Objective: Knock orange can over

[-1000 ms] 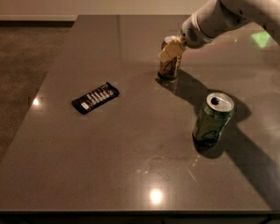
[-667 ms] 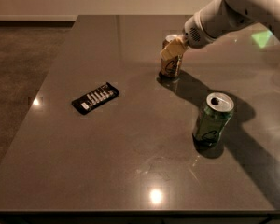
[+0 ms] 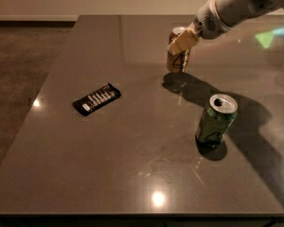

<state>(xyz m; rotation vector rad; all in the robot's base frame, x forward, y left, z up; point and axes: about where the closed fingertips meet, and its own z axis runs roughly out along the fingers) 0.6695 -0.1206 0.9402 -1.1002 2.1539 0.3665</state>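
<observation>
The orange can is held just above the back middle of the dark table, gold with a dark curly logo and a silver top. My gripper reaches in from the upper right on a white arm. Its beige fingers are shut and press against the upper front of the can, hiding part of it. The can is roughly upright, perhaps leaning a little.
A green can stands upright to the front right of the orange can, in the arm's shadow. A flat black snack wrapper lies on the left part of the table. The table's left edge drops to a brown floor.
My gripper and the orange can have shifted slightly right and up together. The can is now just off the table. The green can and the wrapper have not moved.
</observation>
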